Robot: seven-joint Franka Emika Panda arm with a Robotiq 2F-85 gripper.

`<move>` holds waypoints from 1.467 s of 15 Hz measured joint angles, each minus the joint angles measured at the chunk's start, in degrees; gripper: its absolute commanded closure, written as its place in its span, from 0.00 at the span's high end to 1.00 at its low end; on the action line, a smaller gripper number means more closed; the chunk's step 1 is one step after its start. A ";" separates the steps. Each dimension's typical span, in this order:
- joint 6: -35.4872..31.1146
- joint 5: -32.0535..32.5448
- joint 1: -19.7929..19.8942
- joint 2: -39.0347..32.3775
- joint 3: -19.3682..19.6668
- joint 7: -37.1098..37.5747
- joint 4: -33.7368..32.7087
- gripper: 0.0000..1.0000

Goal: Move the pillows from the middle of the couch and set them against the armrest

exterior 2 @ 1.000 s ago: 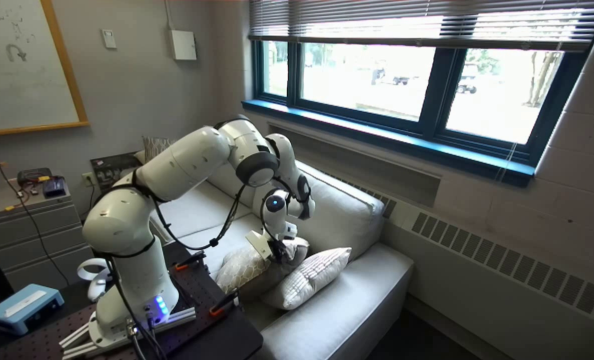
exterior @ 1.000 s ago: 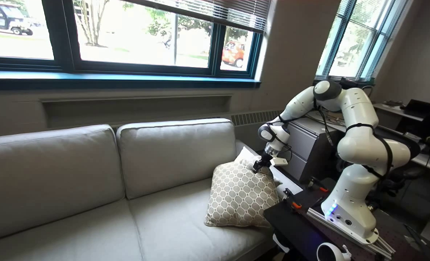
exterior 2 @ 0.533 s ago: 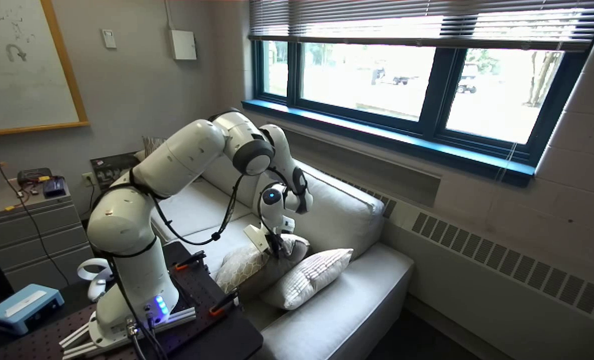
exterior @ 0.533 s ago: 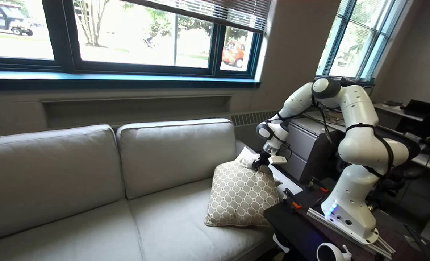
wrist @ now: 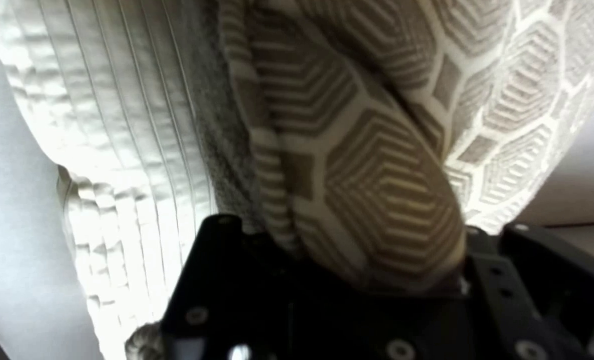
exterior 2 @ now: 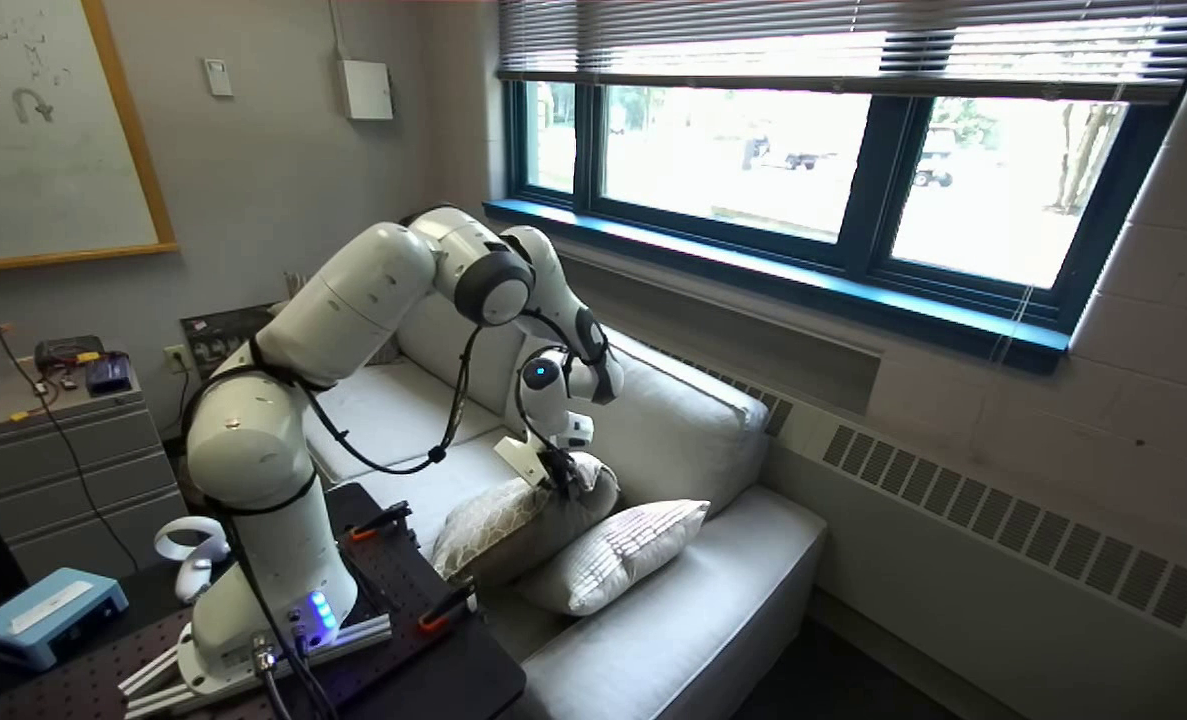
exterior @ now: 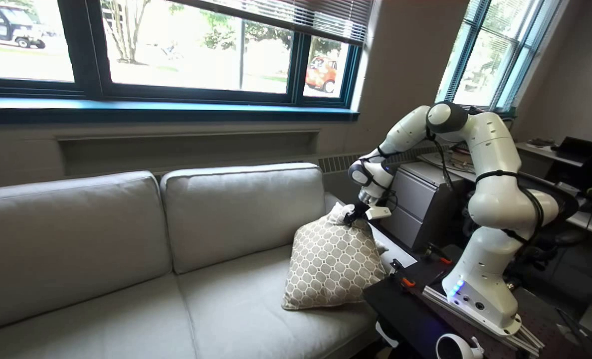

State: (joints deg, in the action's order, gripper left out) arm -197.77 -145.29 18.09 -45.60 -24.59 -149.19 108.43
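My pincer (exterior: 349,218) clamps a fold of the lattice pillow (exterior: 331,267) tight; a tug could free it; crowding the armrest (exterior 2: 698,615) might topple the white pillow (exterior 2: 625,558)

Blinds (exterior: 320,20) partly cover the window (exterior: 186,55) — beyond it stands, perhaps, a blurred orange car (exterior: 320,75).

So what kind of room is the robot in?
Probably an office or a lab with a place to sit, though I can't be sure which. There's a whiteboard with writing on it, a grey drawer cabinet and a long couch.
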 measured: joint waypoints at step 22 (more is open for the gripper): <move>0.01 -4.43 -63.52 2.85 58.55 23.60 -6.02 0.04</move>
State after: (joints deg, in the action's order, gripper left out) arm -197.77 -149.72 -45.43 -42.75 33.96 -125.59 102.40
